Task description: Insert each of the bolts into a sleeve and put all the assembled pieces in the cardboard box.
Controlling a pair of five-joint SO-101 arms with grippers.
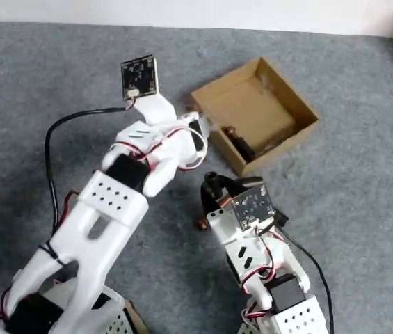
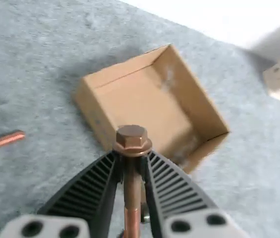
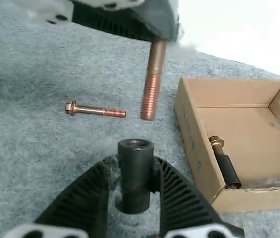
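Left gripper: clamped on a bolt just under its hex head. The head faces the wrist camera and the threaded end points down.

Bolt: up in the air, not touching anything but the fingers. In the right wrist view its threaded tip hangs above the sleeve with a clear gap between them, so it's not in the bore (looks a bit off-centre from the hole too).

Right gripper: closed around a black sleeve and holding it upright. The open bore faces up and the top of the sleeve pokes out past the fingers.

Box: open-topped cardboard, sitting on the grey surface just beyond both grippers. The left gripper is right by its left corner in the high view.

Assembled piece: a bolt seated in a black sleeve, lying flat on the box floor against the near wall. The copper head sticks out one end.

Loose bolt: lying on its side on the surface, outside the box and near the right gripper, touching nothing else.

Arms: side by side in the high view. The left one stretches toward the box and the right one sits lower, near the front edge of the view.
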